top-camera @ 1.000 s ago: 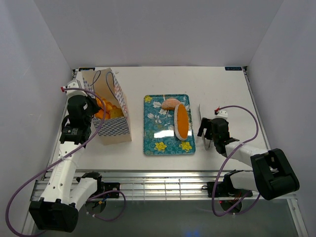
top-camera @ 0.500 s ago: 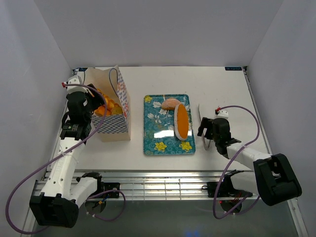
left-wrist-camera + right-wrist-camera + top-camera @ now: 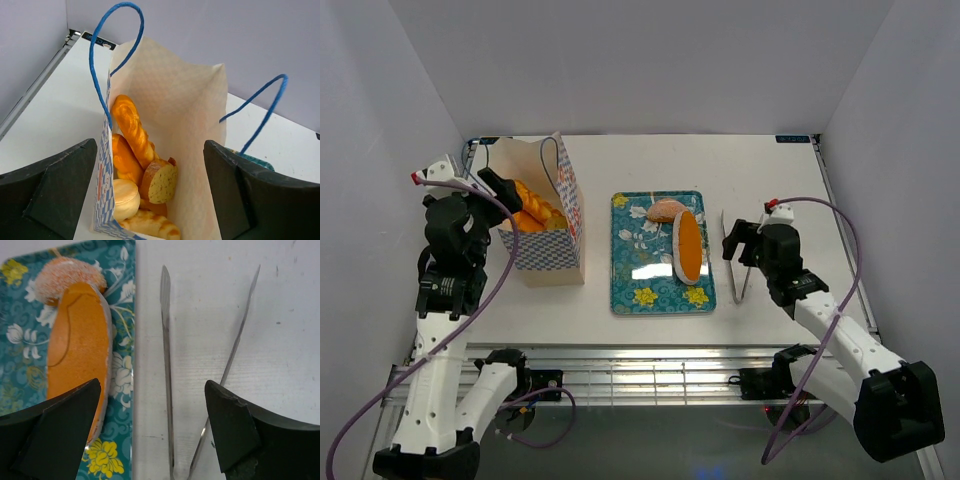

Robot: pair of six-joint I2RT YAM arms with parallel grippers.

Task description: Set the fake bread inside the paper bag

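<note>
Now left gripper (image 3: pixel 150 196) agape at paper bag (image 3: pixel 186 114) mouth; right gripper (image 3: pixel 152 432) agape over tongs (image 3: pixel 166 365) beside tray (image 3: pixel 121 371).

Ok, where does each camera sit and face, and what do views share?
Top external: above and behind the robot, looking down on the white table; left gripper and right gripper show.
Left wrist: over the tall cream paper bag, looking in at glossy orange toy breads; own dark fingers at corners.
Right wrist: straight down on thin metal tongs beside the teal floral tray; own fingers below.
Shared: top also shows bag, tray, tongs.
</note>
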